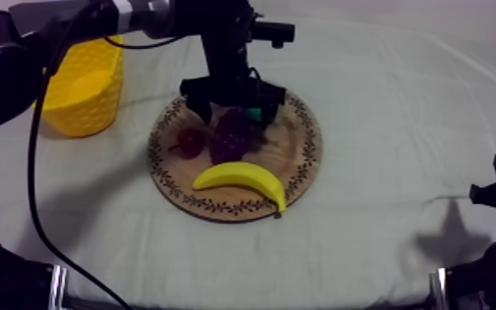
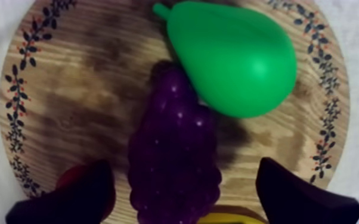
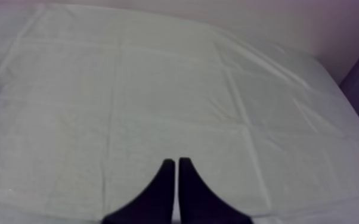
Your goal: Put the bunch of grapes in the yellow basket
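Left gripper (image 1: 233, 111): positioned over the board (image 1: 292, 152), above its far half, with the arm entering from the upper left. In the left wrist view the fingers (image 2: 74, 199) stand wide apart, one at each side of the grapes (image 2: 173, 155), with clear gaps to the bunch. Whether the fingertips touch the board cannot be told.

Grapes: lying on the board near its centre, unheld. The narrow end of the bunch points toward the pear (image 2: 235, 56) and appears to touch it.

Pear: green, on the board's far side, just beside the grapes.

Small red fruit (image 1: 190, 142): on the board, at its left side, just beside the grapes.

Banana (image 1: 243, 177): on the board's near part, close to the rim, just beside the grapes.

Basket (image 1: 82, 86): yellow, upright on the cloth (image 1: 383, 99), left of the board and apart from it.

Right gripper (image 3: 176, 170): fingers together as a narrow wedge, holding nothing, over bare cloth well to the right of the board.
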You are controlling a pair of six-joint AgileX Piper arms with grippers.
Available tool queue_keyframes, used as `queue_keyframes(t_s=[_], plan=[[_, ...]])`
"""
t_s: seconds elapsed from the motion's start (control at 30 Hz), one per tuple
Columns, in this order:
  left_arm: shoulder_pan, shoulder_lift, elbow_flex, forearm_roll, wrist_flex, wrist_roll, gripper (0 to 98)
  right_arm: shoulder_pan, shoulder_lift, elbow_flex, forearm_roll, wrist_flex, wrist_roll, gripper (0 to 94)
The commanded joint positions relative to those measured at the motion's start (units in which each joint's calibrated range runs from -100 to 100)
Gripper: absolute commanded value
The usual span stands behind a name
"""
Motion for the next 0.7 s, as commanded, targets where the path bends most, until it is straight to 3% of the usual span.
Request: queue_keyframes(t_s=[0.0, 0.33, 0.67], plan=[[-0.06, 0.69, -0.16, 0.26, 0.41, -0.12, 91.7, 0.0, -0.02, -0.05, -0.01, -0.03, 0.01, 0.3], [0.02, 4.24, -1.43, 0.89, 2.64, -0.31, 87.3, 0.0, -0.02, -0.05, -0.01, -0.03, 0.01, 0.3], [0.63, 5.34, -2.39, 0.24, 3.27, -0.25, 58.3, 0.0, -0.02, -0.05, -0.01, -0.03, 0.01, 0.3]])
